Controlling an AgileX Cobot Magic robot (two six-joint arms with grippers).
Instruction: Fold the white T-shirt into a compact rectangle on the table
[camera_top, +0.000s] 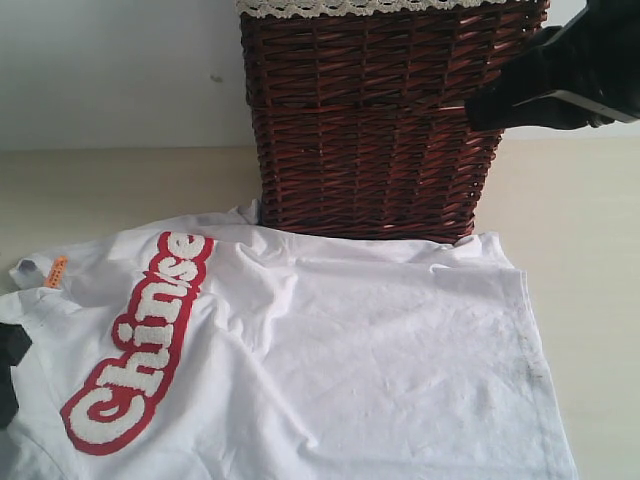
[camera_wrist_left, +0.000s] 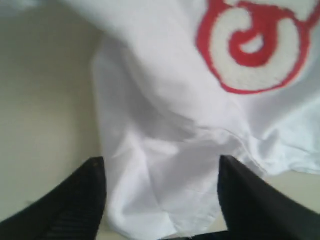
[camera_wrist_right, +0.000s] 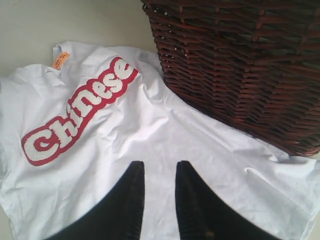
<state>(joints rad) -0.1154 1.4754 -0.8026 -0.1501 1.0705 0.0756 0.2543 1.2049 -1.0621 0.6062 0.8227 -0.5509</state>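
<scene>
- The white T-shirt (camera_top: 350, 340) is lying spread front-up on the table (camera_top: 590, 250), filling the lower half of the exterior view from the left edge to near the lower right corner.
- Its red-edged lettering (camera_top: 140, 350) is running diagonally through the lower left of that frame, and the orange neck tag (camera_top: 56, 271) is showing at the left edge.
- The shirt's far edge is lying against the foot of the dark wicker basket (camera_top: 370, 130), which is standing at upper centre with its lace trim (camera_top: 350, 6) along the top.
- The left gripper (camera_wrist_left: 162, 162) is sitting at the shirt's edge, in the lower left of the exterior view. Its jaws are standing wide apart, with a loose fold of white cloth lying between them. The cloth is not being pinched, and the first letter of the print is lying just beyond the fingers (camera_wrist_left: 75, 205).
- The right gripper (camera_wrist_right: 159, 167) is hanging in the upper right of the exterior view, in front of the basket and well clear of the cloth. Its jaws are standing only slightly apart and are gripping nothing; plain white fabric is showing through the narrow gap.
</scene>
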